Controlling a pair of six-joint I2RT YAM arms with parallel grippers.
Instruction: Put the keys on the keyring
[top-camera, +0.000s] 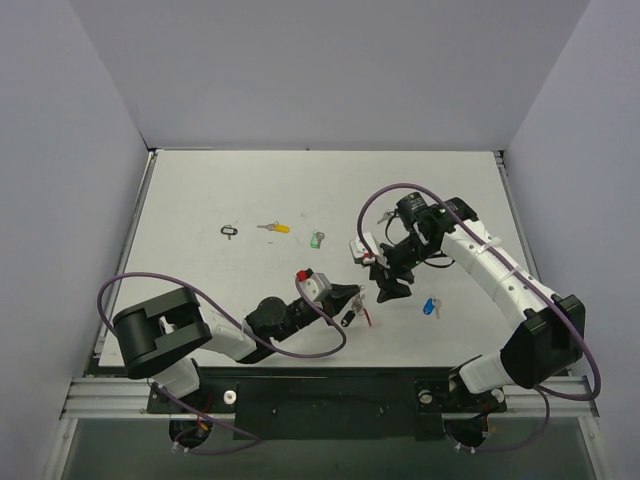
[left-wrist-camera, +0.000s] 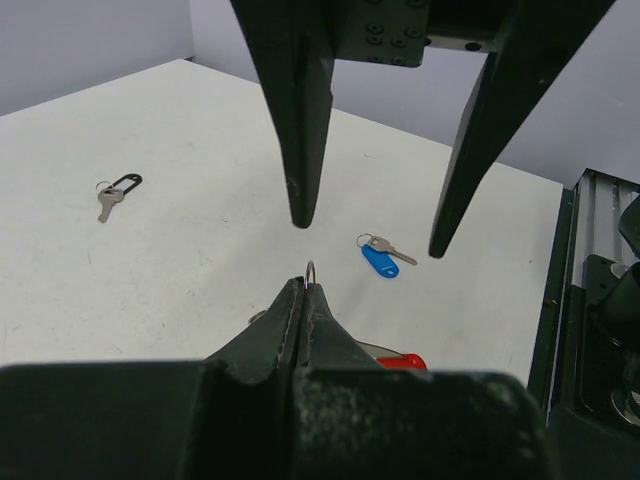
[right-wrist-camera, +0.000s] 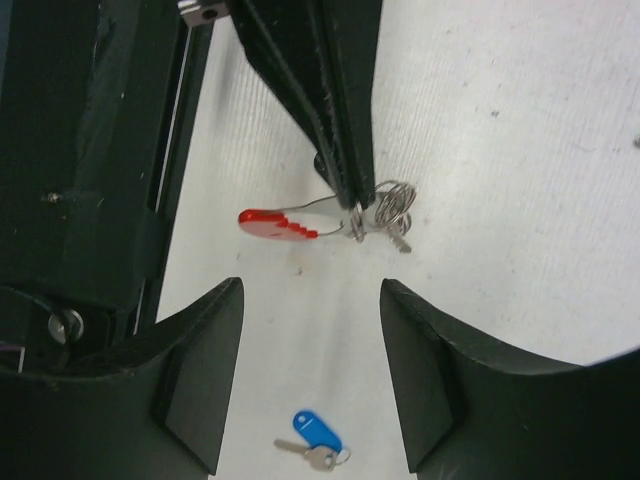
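Note:
My left gripper (top-camera: 352, 299) is shut on the keyring (right-wrist-camera: 392, 204), a silver coiled ring with a red curved tag (right-wrist-camera: 273, 224), held well above the table. The ring's edge (left-wrist-camera: 311, 272) sticks out past the shut left fingertips. A small silver key blade (right-wrist-camera: 401, 241) hangs at the ring. My right gripper (top-camera: 388, 287) is open and empty, just right of the keyring, its fingers (left-wrist-camera: 300, 140) facing the left gripper. The blue-tagged key (top-camera: 431, 307) lies on the table right of both grippers, below the right gripper's open fingers (right-wrist-camera: 318, 434). The green-tagged key (top-camera: 317, 240) and the yellow-tagged key (top-camera: 275, 228) lie farther back.
A key on a small black loop tag (top-camera: 230, 231) lies at the back left and another shows in the left wrist view (left-wrist-camera: 118, 191). The black base rail (top-camera: 330, 395) runs along the near table edge. Purple cables loop off both arms.

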